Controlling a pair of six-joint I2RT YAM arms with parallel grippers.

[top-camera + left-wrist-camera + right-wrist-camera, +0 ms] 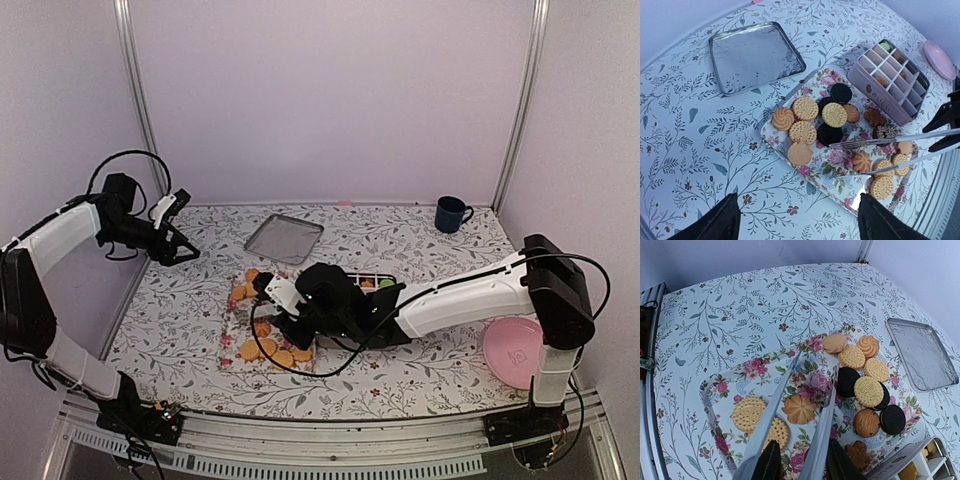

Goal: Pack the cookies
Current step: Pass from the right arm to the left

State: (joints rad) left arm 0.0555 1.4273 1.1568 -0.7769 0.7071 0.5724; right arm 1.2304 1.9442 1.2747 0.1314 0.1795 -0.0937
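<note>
Several cookies [812, 122], golden and dark, lie on a floral tray [840, 187]; they also show in the right wrist view [867, 390]. My right gripper [802, 460] is shut on metal tongs [785, 390], whose blades stand apart on either side of a flower-shaped cookie [800, 409], just above the tray. In the top view it [290, 318] hovers over the tray [232, 345]. My left gripper [797, 225] is open and empty, raised high at the far left [178, 248]. A divided box [890, 82] beside the tray holds a few cookies, one of them green [885, 46].
A square metal tray [285, 238] lies behind the floral tray. A dark blue mug [452, 213] stands at the back right. A pink plate [515, 352] lies at the near right by the right arm's base. The right arm hides part of the box [378, 283].
</note>
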